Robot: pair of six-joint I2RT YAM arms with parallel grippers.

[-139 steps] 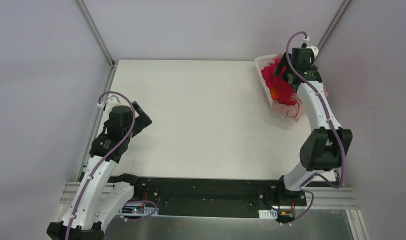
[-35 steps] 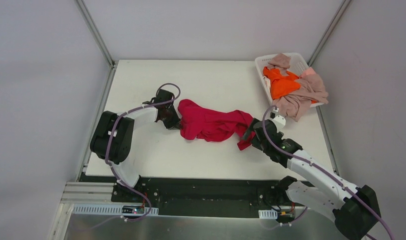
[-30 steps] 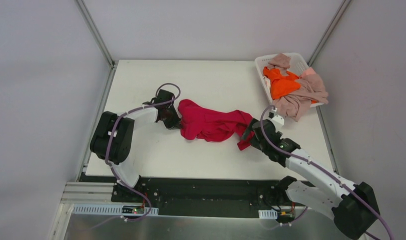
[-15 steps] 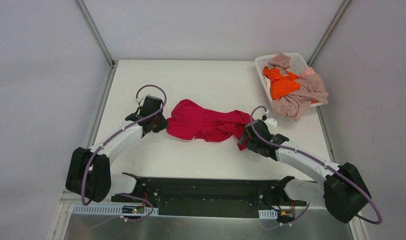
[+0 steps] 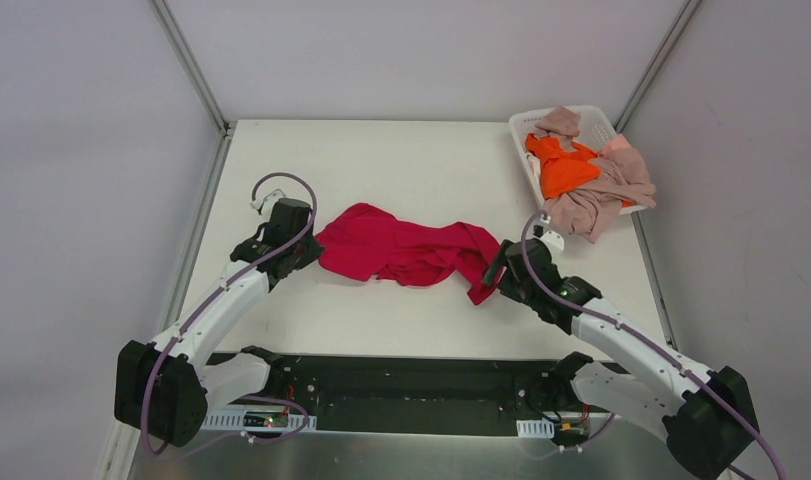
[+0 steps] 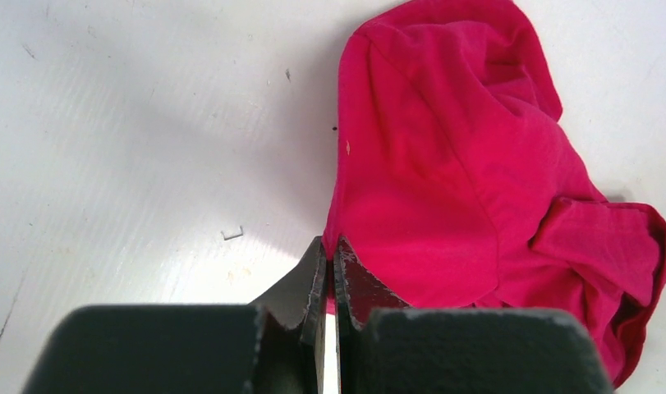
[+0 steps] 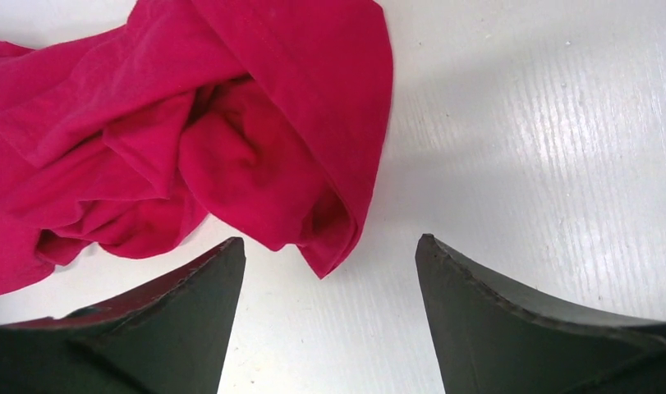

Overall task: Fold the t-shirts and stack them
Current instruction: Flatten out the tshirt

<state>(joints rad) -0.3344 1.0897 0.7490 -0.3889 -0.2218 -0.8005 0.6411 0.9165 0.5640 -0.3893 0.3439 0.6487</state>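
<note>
A crimson-red t-shirt (image 5: pixel 406 250) lies crumpled across the middle of the white table (image 5: pixel 411 160). My left gripper (image 5: pixel 309 252) is shut on its left edge; in the left wrist view the red t-shirt (image 6: pixel 444 189) runs pinched between the closed fingers of the left gripper (image 6: pixel 330 246). My right gripper (image 5: pixel 491 276) stands open just short of the shirt's right end. In the right wrist view a corner of the red t-shirt (image 7: pixel 255 139) hangs between the spread fingertips of the right gripper (image 7: pixel 330 246), touching neither. An orange t-shirt (image 5: pixel 566 170) and pink-beige t-shirts (image 5: pixel 591 205) sit heaped in the basket.
A white plastic basket (image 5: pixel 526 135) stands at the table's back right corner, with pink-beige cloth spilling over its near rim. Metal frame posts rise at both back corners. The arms' black base rail (image 5: pixel 411 385) runs along the near edge.
My left gripper has pulled the shirt's left edge to the left and nearer, stretching the cloth out. The right gripper has narrowed somewhat and shifted slightly right at the shirt's right end.
</note>
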